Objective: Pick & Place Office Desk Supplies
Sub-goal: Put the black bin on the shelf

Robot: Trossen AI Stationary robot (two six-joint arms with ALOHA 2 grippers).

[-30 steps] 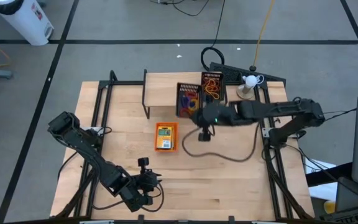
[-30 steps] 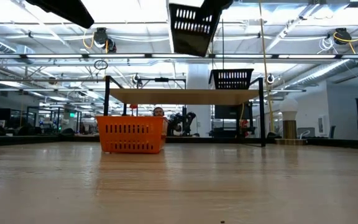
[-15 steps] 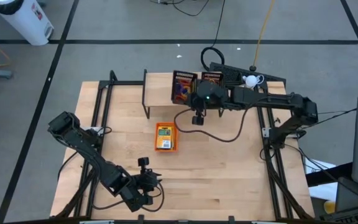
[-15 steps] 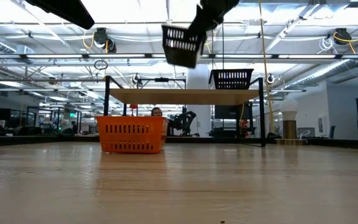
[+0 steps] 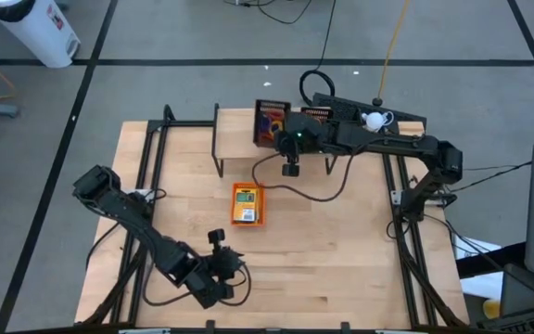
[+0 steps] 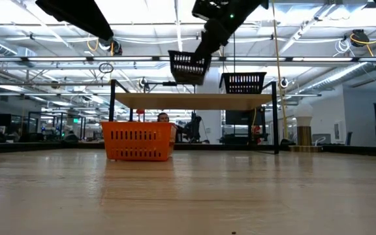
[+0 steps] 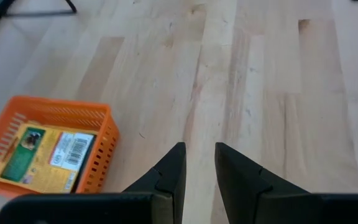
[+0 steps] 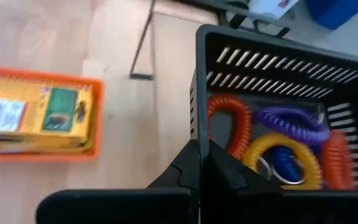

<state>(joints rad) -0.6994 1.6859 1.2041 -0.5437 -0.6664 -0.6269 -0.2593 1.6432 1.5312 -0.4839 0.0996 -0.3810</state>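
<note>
Aloft, the right pincer (image 6: 203,51) pinches the black mesh tray (image 6: 188,67) of coiled bands; left pincer (image 7: 199,163) slightly spread.

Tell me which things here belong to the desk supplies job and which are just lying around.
Job:
- orange tray with crayon box
- black mesh tray of coiled bands, held by right gripper
- second black mesh tray
- wooden shelf riser

Lying about:
- white container
</note>
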